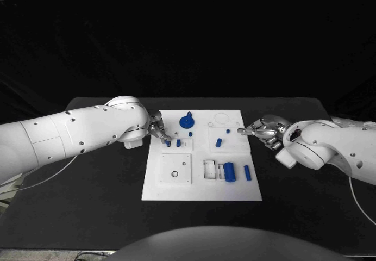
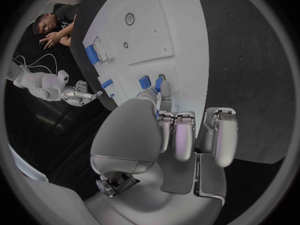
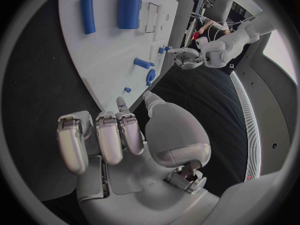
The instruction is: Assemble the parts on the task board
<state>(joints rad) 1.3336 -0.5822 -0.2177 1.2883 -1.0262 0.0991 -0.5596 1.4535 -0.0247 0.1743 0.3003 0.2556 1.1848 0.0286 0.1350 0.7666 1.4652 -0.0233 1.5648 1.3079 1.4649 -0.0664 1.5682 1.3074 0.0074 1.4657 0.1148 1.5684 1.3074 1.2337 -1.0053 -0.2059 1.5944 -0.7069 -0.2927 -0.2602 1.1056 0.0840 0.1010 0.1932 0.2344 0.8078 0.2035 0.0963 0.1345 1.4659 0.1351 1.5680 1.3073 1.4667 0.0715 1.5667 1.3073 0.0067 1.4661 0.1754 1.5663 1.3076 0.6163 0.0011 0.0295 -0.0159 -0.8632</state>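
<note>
The left hand [image 1: 157, 130], fingers curled, holds one of two small blue pegs [image 1: 173, 143] just below and right of it, on the left side of the smooth white board [image 1: 202, 191]. The right hand [image 1: 262, 130], also clenched but holding nothing, hovers at the board's right edge, farther from them.

A black table [image 1: 94, 185] stands against a dark, unlit backdrop. A pale curved wall [image 3: 250, 110] shows beyond it.
</note>
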